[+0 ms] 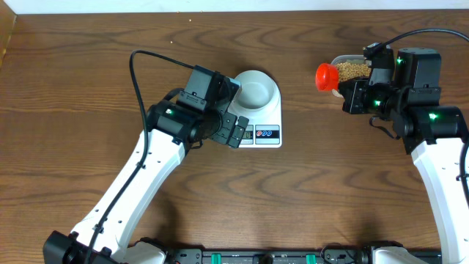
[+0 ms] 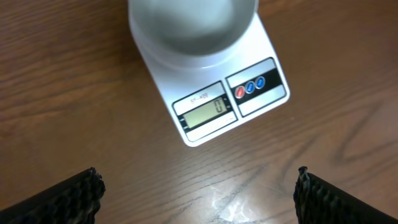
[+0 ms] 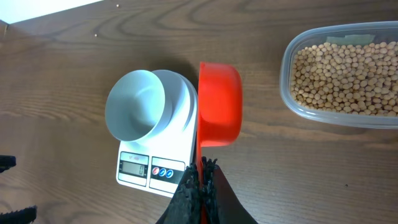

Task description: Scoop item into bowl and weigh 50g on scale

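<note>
The pale blue-grey bowl (image 1: 253, 91) (image 3: 134, 106) (image 2: 193, 25) stands empty on the white scale (image 1: 268, 135) (image 3: 149, 167) (image 2: 261, 84), whose display shows 0. My left gripper (image 1: 236, 132) (image 2: 199, 199) hovers over the table at the scale's display end, open, with nothing between its fingers (image 2: 62, 199). My right gripper (image 1: 352, 95) (image 3: 202, 180) is shut on the handle of a red scoop (image 1: 325, 77) (image 3: 219, 102). The scoop hangs in the air between the scale and the tub, and its inside is hidden. The tan beans (image 1: 352, 70) (image 3: 345, 74) lie in a clear tub.
The clear plastic tub (image 3: 288, 68) stands at the back right, partly under my right arm. A black cable (image 1: 146, 59) loops above the table over my left arm. The table's far edge (image 1: 220, 10) runs along the back.
</note>
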`<state>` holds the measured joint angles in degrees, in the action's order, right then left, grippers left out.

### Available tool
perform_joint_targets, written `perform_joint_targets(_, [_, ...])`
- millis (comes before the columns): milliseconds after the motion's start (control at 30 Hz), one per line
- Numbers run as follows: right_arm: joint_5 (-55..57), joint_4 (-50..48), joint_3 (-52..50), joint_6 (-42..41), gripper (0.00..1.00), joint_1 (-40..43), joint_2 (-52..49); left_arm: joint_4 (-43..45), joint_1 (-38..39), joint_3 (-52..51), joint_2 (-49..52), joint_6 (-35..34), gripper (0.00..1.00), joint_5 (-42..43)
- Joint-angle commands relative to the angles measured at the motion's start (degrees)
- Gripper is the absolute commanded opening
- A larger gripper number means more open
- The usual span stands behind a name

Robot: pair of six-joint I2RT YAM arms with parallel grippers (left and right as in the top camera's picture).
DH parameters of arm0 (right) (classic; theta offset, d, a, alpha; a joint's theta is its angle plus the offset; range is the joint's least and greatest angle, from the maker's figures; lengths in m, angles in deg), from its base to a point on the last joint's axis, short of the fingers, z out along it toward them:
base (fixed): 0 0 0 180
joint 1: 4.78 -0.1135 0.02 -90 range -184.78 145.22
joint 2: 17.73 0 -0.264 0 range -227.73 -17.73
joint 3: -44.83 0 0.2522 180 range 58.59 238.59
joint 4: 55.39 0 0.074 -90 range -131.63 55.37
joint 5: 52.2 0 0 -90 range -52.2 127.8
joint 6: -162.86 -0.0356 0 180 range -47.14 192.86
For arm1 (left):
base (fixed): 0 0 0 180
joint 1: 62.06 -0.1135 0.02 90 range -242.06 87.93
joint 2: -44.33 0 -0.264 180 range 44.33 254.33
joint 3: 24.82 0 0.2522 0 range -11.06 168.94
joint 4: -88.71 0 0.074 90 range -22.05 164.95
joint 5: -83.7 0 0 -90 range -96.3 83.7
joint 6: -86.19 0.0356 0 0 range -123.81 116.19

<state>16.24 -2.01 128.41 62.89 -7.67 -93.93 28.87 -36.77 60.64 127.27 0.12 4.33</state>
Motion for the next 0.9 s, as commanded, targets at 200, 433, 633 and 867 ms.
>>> perform_joint_targets(200, [0.3, 0.0, 1.0, 0.9, 0.01, 0.2, 0.8, -0.3, -0.1, -0.3, 0.2, 2.1, 1.0, 3.3])
perform_joint_targets(433, [0.3, 0.0, 1.0, 0.9, 0.01, 0.2, 0.8, -0.7, -0.1, -0.3, 0.2, 2.1, 1.0, 3.6])
perform_joint_targets(633, [0.3, 0.0, 1.0, 0.9, 0.01, 0.2, 0.8, -1.2, -0.1, -0.3, 0.2, 2.1, 1.0, 3.8])
perform_joint_targets(867, [0.3, 0.0, 1.0, 0.9, 0.01, 0.2, 0.8, -1.0, -0.1, -0.3, 0.2, 2.1, 1.0, 3.7])
